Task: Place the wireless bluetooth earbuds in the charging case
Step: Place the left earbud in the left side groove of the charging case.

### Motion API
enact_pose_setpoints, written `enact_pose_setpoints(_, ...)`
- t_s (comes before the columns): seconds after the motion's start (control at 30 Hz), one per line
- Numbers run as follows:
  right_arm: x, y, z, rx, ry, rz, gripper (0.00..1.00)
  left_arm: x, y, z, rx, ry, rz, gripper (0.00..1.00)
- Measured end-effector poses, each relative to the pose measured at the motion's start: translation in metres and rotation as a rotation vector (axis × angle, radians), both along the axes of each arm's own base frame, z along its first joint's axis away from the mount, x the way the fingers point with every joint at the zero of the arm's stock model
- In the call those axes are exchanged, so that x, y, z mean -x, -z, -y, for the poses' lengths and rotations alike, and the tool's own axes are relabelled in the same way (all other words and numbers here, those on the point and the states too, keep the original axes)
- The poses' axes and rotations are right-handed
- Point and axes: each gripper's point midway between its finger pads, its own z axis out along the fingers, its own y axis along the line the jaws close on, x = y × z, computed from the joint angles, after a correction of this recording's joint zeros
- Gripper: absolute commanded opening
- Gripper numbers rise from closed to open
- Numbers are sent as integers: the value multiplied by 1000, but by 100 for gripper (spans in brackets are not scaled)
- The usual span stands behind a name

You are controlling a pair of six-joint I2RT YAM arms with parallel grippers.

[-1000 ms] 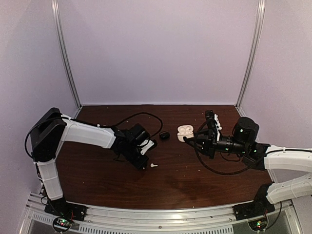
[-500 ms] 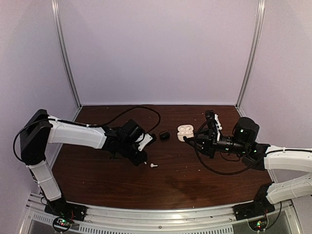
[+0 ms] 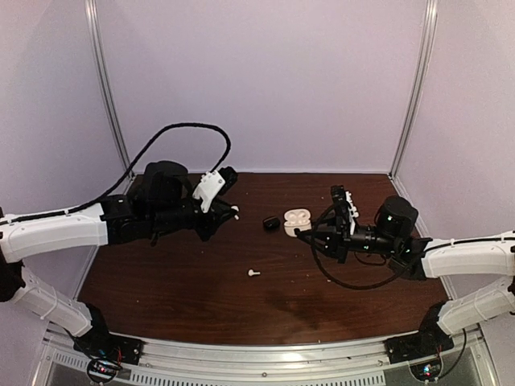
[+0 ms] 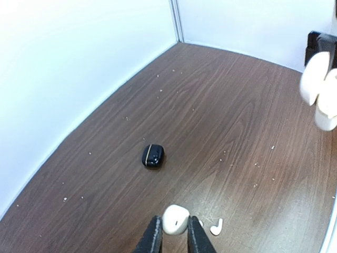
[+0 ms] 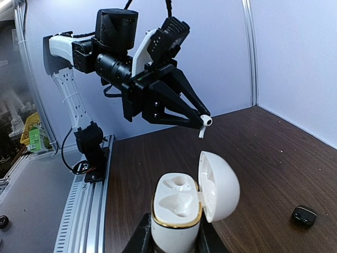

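While poised well above the dark wooden table [image 3: 177, 289], pinches one white earbud [image 4: 175, 219] between the fingers [image 4: 154, 240] of the left gripper [image 3: 233, 211], jaws closed on its rounded head, short stem hanging below the tips in the right wrist view. Clasps the white charging case [image 5: 176, 211] by its lower body in the right gripper [image 3: 303, 231], jaws pressed against both sides, and holds it off the table too. Shows the lid [image 5: 218, 184] swung open on its hinge, with two moulded wells and a gold rim facing the right wrist camera. Holds the pinched earbud near the case yet apart from it. Has a second white earbud [image 3: 253, 273] lying on the wood, closer to the arm bases, roughly between the two grippers. Has a small black object [image 3: 271, 223] with a thin gold line resting flat on the table, just left of the case in the top view; cannot tell whether earbud or case.
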Motion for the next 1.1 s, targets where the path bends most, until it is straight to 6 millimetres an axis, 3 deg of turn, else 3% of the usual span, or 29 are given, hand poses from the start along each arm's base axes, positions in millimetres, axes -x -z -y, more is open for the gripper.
enact_pose_setpoints(0.2, -4, 17, -12, 7, -31, -11, 0, 21, -29, 6, 13, 80, 129, 18)
enact_pose_setpoints(0.43, -2, 33, -25, 17, -71, 17, 0, 51, -40, 24, 2, 190, 219, 18)
enact_pose_setpoints(0.73, 14, 26, -36, 4, -116, 156, 0, 72, -50, 40, 8, 274, 296, 17)
enact_pose_setpoints(1.1, 16, 25, -39, -1, -115, 199, 0, 86, -53, 49, 12, 331, 329, 18)
